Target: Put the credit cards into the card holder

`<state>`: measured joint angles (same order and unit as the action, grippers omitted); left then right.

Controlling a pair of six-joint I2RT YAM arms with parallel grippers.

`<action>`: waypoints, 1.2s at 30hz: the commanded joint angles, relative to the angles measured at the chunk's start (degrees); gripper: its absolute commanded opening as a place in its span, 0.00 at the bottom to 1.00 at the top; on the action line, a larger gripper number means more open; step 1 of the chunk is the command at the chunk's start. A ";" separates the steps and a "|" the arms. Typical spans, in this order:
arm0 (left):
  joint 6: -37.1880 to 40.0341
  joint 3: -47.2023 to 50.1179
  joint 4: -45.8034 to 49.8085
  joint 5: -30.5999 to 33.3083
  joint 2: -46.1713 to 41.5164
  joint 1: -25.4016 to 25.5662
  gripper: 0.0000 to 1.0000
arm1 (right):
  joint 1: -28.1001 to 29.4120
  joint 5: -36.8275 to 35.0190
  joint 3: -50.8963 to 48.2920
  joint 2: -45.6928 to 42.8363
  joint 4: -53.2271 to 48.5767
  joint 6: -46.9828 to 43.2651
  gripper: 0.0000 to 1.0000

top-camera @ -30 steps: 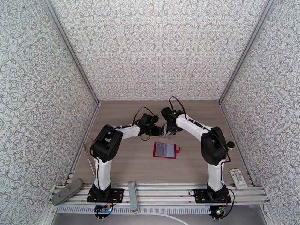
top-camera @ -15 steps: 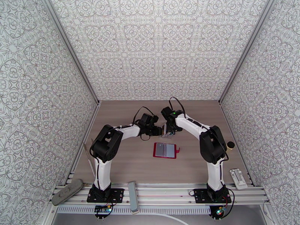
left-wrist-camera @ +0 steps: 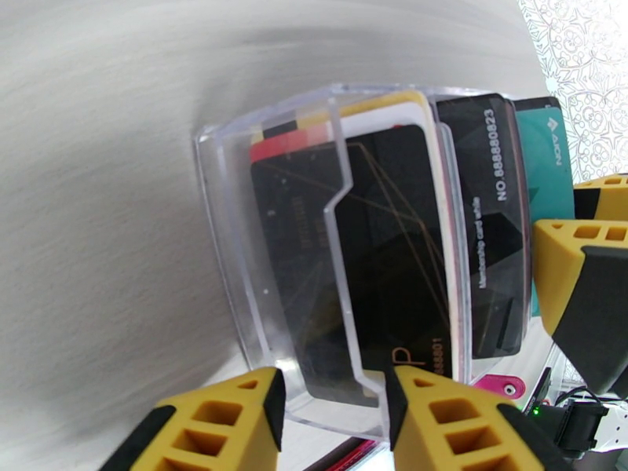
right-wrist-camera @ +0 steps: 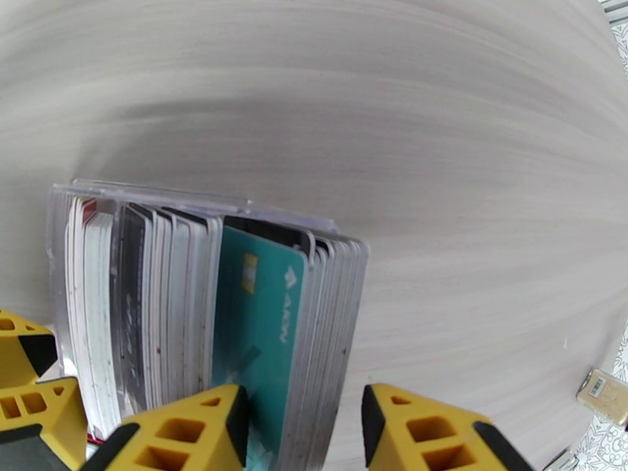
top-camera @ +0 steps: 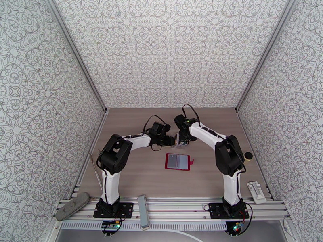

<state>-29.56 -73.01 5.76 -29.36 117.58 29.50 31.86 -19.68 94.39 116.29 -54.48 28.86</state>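
**Risk: pulling several cards at once**

Left gripper is clamped on the clear card box. The box is packed with credit cards, black in front and a teal card mid-stack. Right gripper straddles the teal card plus several behind it; can't tell if it is pinching. Likely failure: neighbouring cards drag out and spill. The red card holder lies open on the table, nearer the bases; its pocket contents are too small to tell.
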 commanded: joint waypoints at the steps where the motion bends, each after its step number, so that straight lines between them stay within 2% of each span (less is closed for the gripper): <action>1: -0.06 -0.32 2.24 1.15 2.31 -1.03 0.40 | -1.28 -2.03 1.23 -1.58 -2.13 -0.61 0.43; 24: -0.32 -0.52 1.98 0.67 2.66 -1.04 0.40 | -1.34 -2.09 2.03 -2.82 -2.91 -0.82 0.38; 29: -0.32 -0.46 2.11 0.65 2.74 -1.04 0.40 | -1.36 -1.07 1.87 -2.70 -2.70 -0.67 0.26; 32: -0.24 -0.57 2.24 0.62 2.83 -1.04 0.40 | -1.35 -0.51 1.68 -2.71 -2.32 -0.65 0.26; 36: -0.23 -0.64 2.23 0.49 2.83 -1.02 0.40 | -1.29 0.08 1.98 -2.45 -2.12 -0.58 0.30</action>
<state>-29.80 -73.30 5.72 -30.22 117.99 29.34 31.48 -19.20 95.15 115.13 -55.00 28.47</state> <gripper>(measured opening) 0.401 0.298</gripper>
